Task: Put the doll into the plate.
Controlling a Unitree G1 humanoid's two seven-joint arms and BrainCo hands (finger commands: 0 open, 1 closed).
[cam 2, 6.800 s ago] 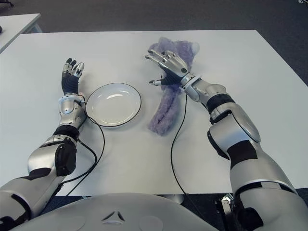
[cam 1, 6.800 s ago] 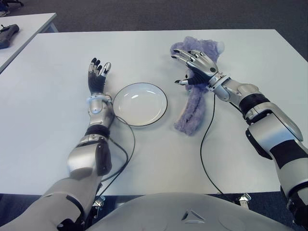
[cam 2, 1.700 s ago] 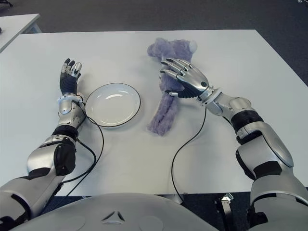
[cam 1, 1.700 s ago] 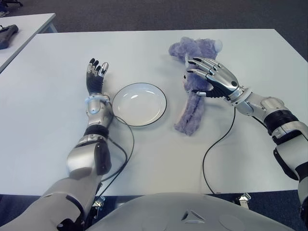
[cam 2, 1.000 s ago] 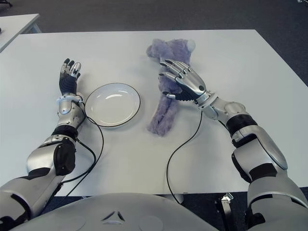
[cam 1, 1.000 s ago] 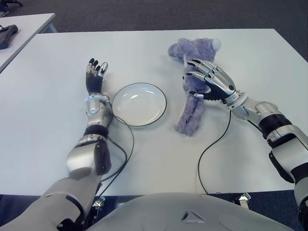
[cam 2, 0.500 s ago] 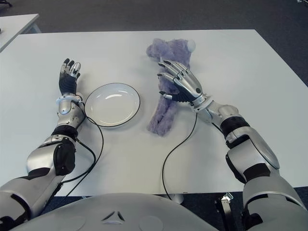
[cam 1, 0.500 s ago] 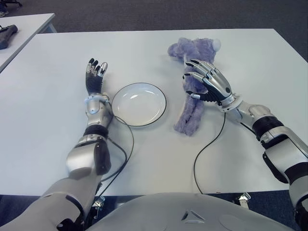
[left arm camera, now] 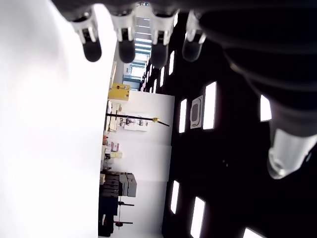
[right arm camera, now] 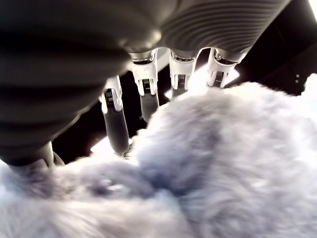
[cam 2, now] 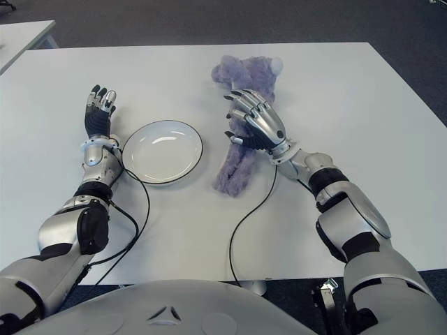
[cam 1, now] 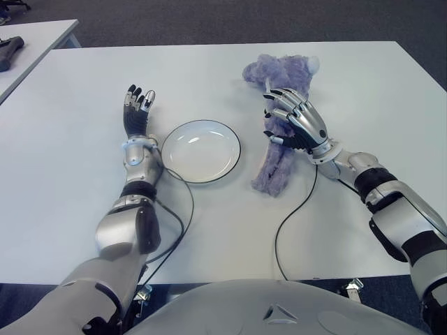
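Note:
A fluffy purple doll [cam 1: 274, 169] lies stretched out on the white table [cam 1: 63, 188], its head at the far end, just right of the plate. The white plate [cam 1: 201, 150] with a dark rim holds nothing. My right hand [cam 1: 290, 122] hovers over the doll's middle, palm down, fingers spread and slightly curved, not closed around it. In the right wrist view the fingers [right arm camera: 116, 124] reach past the plush doll [right arm camera: 223, 163], which fills the picture's lower half. My left hand [cam 1: 136, 112] shows left of the plate, fingers straight and holding nothing.
A black cable [cam 1: 283, 223] runs from my right wrist across the table to its near edge; another loops by my left forearm. A second table [cam 1: 38, 35] with a dark object [cam 1: 10, 50] stands at the far left. Dark floor lies beyond.
My right hand has drifted nearer and settled over the doll's middle, the forearm swinging in towards me. The doll has barely shifted. The left hand has not moved.

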